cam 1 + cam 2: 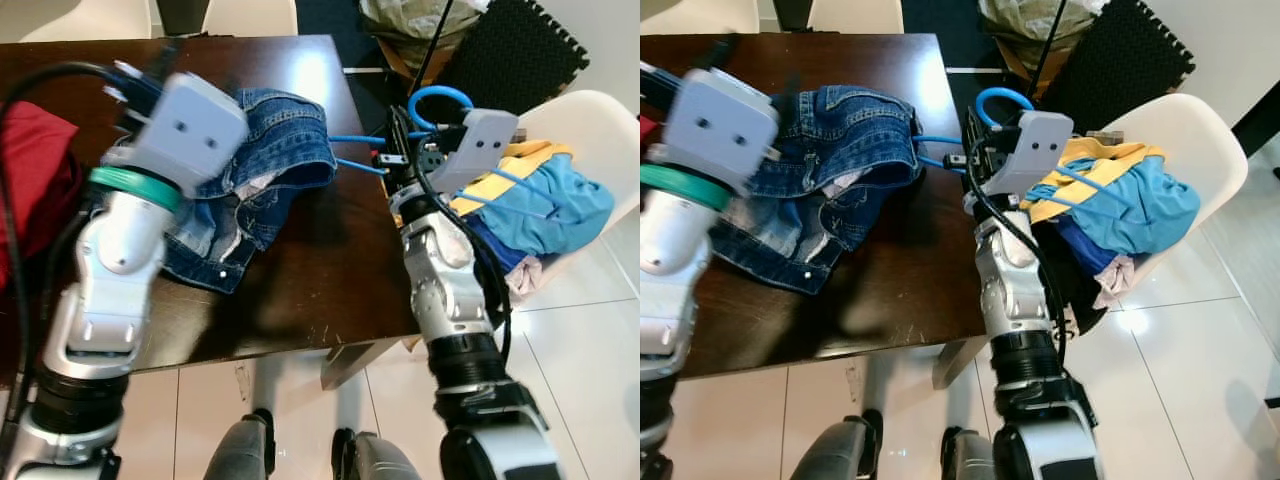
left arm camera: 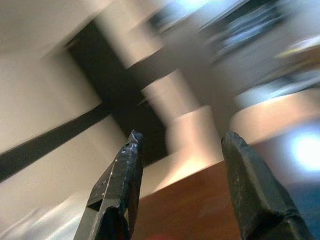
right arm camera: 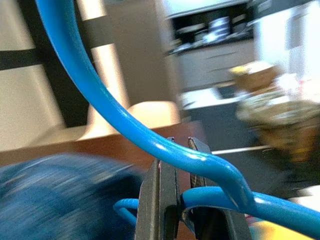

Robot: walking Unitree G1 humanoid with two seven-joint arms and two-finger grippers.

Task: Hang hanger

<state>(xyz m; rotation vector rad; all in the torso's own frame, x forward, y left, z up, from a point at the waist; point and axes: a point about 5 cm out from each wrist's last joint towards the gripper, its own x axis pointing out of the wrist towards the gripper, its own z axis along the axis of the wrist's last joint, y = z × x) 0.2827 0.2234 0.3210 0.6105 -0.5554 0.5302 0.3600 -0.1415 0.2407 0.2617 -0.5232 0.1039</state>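
Blue hanger (image 3: 150, 140) is pinched in the right tool (image 3: 176, 165) beside the table's edge (image 1: 950, 250); left tool (image 2: 180, 150) spread.

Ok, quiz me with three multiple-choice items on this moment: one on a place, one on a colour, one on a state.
1. Where do the jeans lie?
A. on the dark table
B. on the white chair
C. on the floor

2. What colour is the hanger?
A. red
B. blue
C. white

3. What is the right hand doing?
A. open and empty
B. shut on the hanger
C. shut on the jeans

Answers: 1 A, the denim is spread on the tabletop; 2 B, its rod is bright blue; 3 B, the right wrist view shows the fingers pinching the rod.
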